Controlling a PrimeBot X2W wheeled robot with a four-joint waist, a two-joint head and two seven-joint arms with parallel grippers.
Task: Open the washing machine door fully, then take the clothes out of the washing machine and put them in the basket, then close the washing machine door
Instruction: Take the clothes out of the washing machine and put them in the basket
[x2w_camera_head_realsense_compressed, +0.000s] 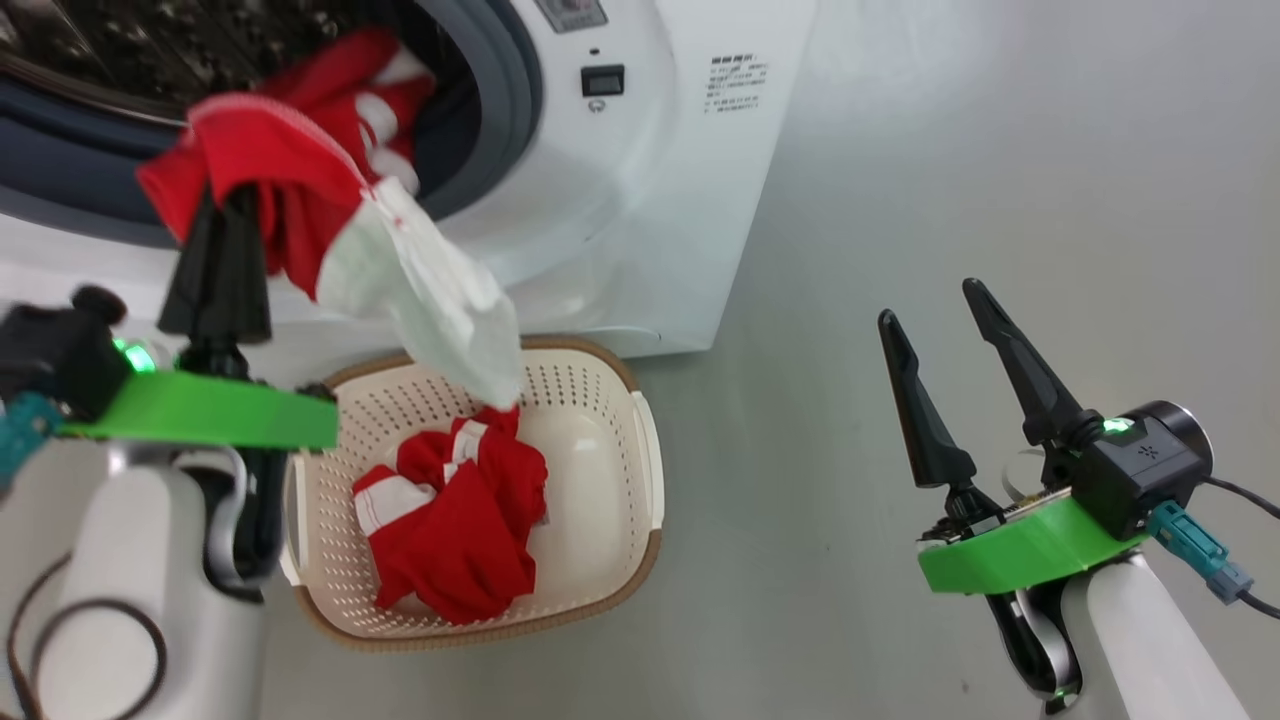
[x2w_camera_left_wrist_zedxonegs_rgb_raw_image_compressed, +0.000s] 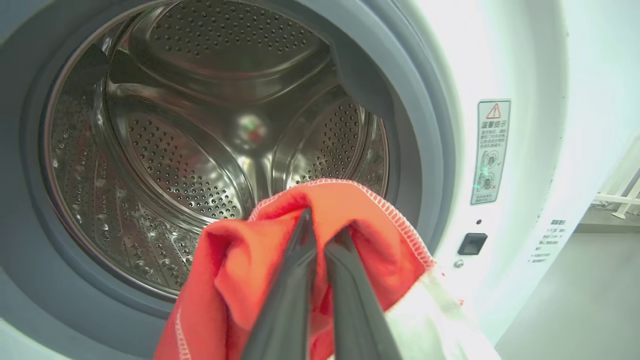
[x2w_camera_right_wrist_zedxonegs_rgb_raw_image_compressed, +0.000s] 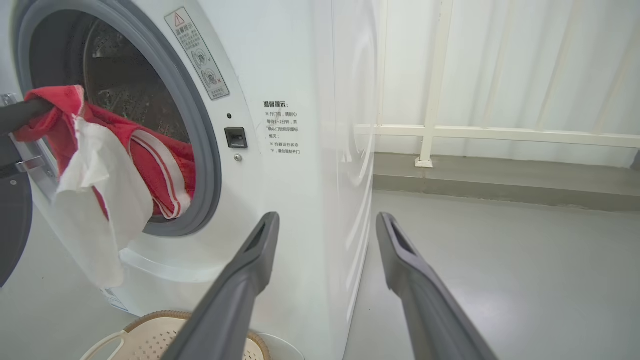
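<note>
Grey floor (x2w_camera_head_realsense_compressed: 950, 180), white railing (x2w_camera_right_wrist_zedxonegs_rgb_raw_image_compressed: 430, 130) along a pale wall behind. washing machine (x2w_camera_head_realsense_compressed: 690, 180) sits upper left in head view, mouth open, steel drum (x2w_camera_left_wrist_zedxonegs_rgb_raw_image_compressed: 200, 150) visible behind the grey rubber ring (x2w_camera_left_wrist_zedxonegs_rgb_raw_image_compressed: 425, 150), warning label (x2w_camera_left_wrist_zedxonegs_rgb_raw_image_compressed: 491, 150) beside the ring. left gripper (x2w_camera_head_realsense_compressed: 222, 200) is raised in front of the mouth, fingers pinched nearly together on a fold of the red garment (x2w_camera_head_realsense_compressed: 265, 160); left wrist view shows red cloth bunched round both fingertips. Its white part (x2w_camera_head_realsense_compressed: 440, 300) hangs down from the grip, lower end over the basket (x2w_camera_head_realsense_compressed: 625, 560), touching or just above the red bundle (x2w_camera_head_realsense_compressed: 460, 530) lying inside, cannot tell which. rest of the held garment, red with white trim, drapes over the lower lip of the mouth, partly in the drum. basket stands on the floor just in front of the machine, below the mouth. right gripper (x2w_camera_head_realsense_compressed: 930, 302) is well off to the right above the floor, fingers spread wide, holding nothing; right wrist view has it aimed at the machine's front corner
</note>
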